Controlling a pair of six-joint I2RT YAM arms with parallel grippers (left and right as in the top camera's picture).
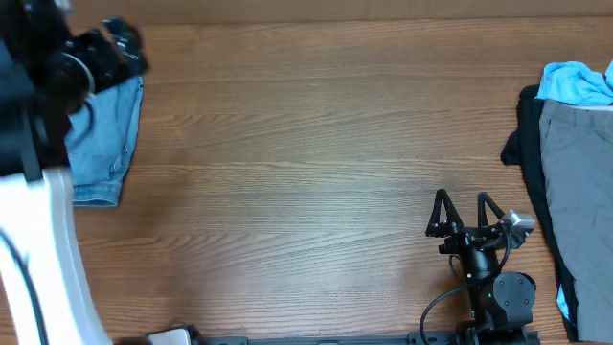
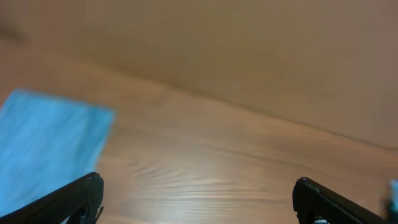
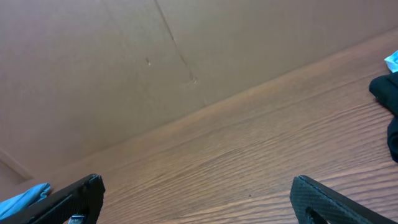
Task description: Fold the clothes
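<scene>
My left end effector is spread as wide as it goes and pinches nothing. Its two dark fingers stand far apart at the lower corners of the left wrist view, with only bare wood between them. It hangs over the far left corner of the counter, above the jeans and not touching them as far as I can tell; the overhead view there is blurred by my own arm.

My right end effector is also fully spread and empty. It sits low near the front edge of the counter, toward the right, pointing at the far edge, and only wood grain shows between its fingers.

The jeans are faded light-blue denim, lying flat as a folded rectangle at the left edge of the counter. A stitched seam runs along the side, and the far end is hidden under my left arm.

At the right edge of the counter lies a pile of clothes: a grey garment on top of a black garment, with a crumpled sky-blue garment at the far end. The pile is just beside my right end effector and apart from it.
</scene>
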